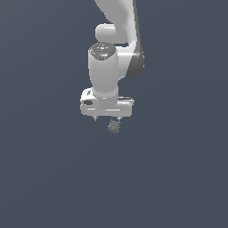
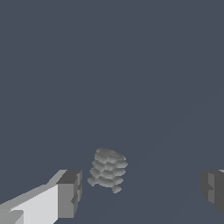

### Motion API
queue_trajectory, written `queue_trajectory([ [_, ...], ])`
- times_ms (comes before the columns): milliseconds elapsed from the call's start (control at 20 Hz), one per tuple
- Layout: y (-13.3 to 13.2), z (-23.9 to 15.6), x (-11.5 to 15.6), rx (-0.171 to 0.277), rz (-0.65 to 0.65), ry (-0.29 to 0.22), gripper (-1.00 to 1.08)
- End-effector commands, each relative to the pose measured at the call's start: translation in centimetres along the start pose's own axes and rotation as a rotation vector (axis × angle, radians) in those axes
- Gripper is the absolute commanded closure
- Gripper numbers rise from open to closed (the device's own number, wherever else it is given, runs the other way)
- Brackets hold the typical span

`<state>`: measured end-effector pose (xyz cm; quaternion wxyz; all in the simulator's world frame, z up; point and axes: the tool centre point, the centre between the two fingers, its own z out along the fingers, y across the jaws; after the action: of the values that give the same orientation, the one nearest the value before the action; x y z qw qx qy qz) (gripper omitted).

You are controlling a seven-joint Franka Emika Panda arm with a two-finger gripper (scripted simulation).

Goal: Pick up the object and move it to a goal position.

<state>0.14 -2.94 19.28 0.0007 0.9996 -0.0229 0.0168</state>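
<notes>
The object point(image 1: 114, 127) is a tiny dark grey-green lump with a ridged, bumpy surface. In the exterior view it lies just below the white gripper point(image 1: 107, 119), nearer the finger on the exterior view's right. In the wrist view the object point(image 2: 108, 168) shows between the two fingers, closer to one fingertip point(image 2: 70, 192) than to the other point(image 2: 214, 189). The gripper point(image 2: 142, 191) is open wide and holds nothing. The fingers do not touch the object.
The surface all around is a plain dark blue-grey ground point(image 1: 178, 178). The white arm point(image 1: 113, 26) rises behind the gripper in the exterior view. No other objects show.
</notes>
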Motion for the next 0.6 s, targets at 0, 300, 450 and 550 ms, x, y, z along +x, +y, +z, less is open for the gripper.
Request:
queue_trajectory([
  [0,0.0,0.0,0.0,0.000,0.000,0.000,-0.92],
  [300,1.4,0.2,-0.2,0.004,0.011,-0.005,-0.92],
  [450,2.3,0.4,-0.4,0.007,0.021,-0.008,-0.92],
  [550,2.5,0.4,-0.4,0.007,0.025,-0.008,-0.92],
])
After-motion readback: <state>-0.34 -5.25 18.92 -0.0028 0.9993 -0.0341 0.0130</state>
